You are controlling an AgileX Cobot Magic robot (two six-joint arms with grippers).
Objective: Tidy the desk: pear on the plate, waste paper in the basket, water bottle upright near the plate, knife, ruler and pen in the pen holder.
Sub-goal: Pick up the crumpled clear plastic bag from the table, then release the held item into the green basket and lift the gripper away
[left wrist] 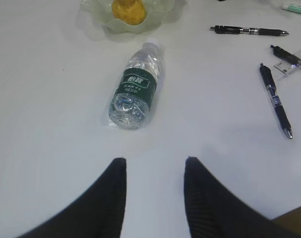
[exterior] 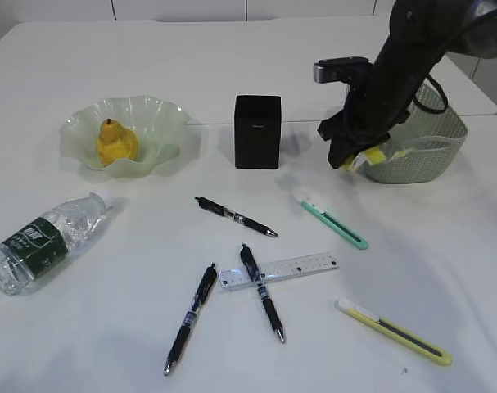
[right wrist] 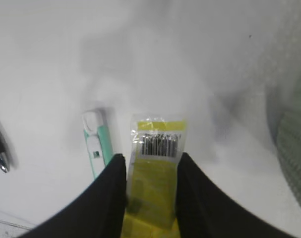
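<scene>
the waste paper (right wrist: 155, 173), a yellow piece with a clear end and a barcode, sits pinched between the black fingers of the right tool (exterior: 359, 160), raised off the surface (exterior: 445, 246) just at the basket's (exterior: 428, 151) 9 o'clock wall. at the paper's 7 o'clock lies a teal knife (exterior: 334, 219); the pen holder (exterior: 257, 131) stands at its 9 o'clock, apart. the pear (exterior: 115, 144) rests in the plate (exterior: 162, 123). the water bottle (left wrist: 135, 87) lies on its side at the plate's 7 o'clock. three pens (exterior: 236, 217) and the ruler (exterior: 297, 267) are scattered mid-surface, a yellow knife (exterior: 395, 332) toward 5 o'clock. the left tool (left wrist: 155, 171) hovers part-way parted and empty, the bottle at its 12 o'clock with bare surface between them.
</scene>
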